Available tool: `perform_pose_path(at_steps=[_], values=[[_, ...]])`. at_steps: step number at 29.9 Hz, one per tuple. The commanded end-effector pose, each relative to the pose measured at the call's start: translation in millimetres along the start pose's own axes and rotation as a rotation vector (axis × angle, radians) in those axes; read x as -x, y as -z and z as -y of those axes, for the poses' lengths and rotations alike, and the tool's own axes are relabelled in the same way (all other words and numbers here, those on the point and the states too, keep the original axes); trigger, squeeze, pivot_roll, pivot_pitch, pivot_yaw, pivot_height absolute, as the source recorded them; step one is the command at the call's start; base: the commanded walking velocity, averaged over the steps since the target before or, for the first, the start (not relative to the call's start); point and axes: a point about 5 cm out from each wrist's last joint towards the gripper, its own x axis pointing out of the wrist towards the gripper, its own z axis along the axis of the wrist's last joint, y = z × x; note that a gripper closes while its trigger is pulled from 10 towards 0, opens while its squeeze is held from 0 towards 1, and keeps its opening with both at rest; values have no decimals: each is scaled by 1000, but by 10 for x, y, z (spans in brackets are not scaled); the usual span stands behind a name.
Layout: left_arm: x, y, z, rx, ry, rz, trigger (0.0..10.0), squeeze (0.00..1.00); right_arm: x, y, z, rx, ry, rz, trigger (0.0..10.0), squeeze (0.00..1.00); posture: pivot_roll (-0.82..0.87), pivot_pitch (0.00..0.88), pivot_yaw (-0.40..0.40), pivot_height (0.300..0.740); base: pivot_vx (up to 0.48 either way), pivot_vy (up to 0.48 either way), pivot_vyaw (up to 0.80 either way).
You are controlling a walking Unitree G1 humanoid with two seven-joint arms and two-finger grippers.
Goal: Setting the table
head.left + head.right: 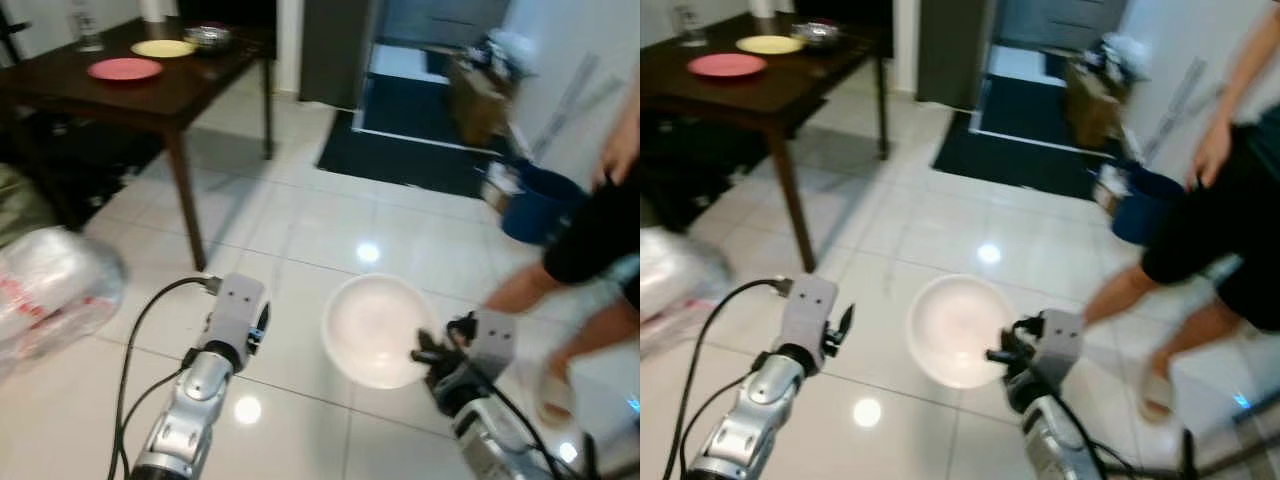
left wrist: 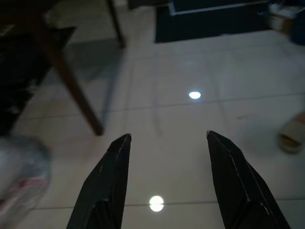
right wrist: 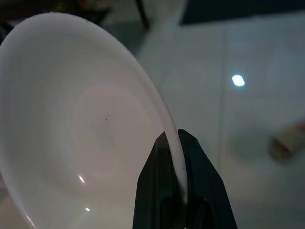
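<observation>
Right gripper (image 3: 178, 157) pinches the round white ceramic bowl (image 1: 375, 330) by its rim alone (left gripper (image 2: 167, 181) wide open, empty); far from the dark wooden table (image 1: 190, 95), jolts may slip it.

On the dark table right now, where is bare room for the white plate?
The dark table looks bare on its near side, between the pink plate and the front edge. The far end is crowded by the yellow plate and a metal bowl.
</observation>
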Motion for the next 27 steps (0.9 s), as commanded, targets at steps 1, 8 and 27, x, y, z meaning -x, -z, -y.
perform_pose_path(at_steps=[1,8,27], values=[[36,69,4,-6,0,-19,10000,0,4,40,-30,2,-18,-8,10000,0,4,97,13,740,480,0,0],[42,44,67,1,4,4,10000,0,-30,4,-21,19,-32,10,10000,0,14,98,14,740,480,0,0],[316,59,-276,19,-233,38,10000,0,-198,110,-92,-19,-83,-31,10000,0,92,109,-25,740,480,0,0]])
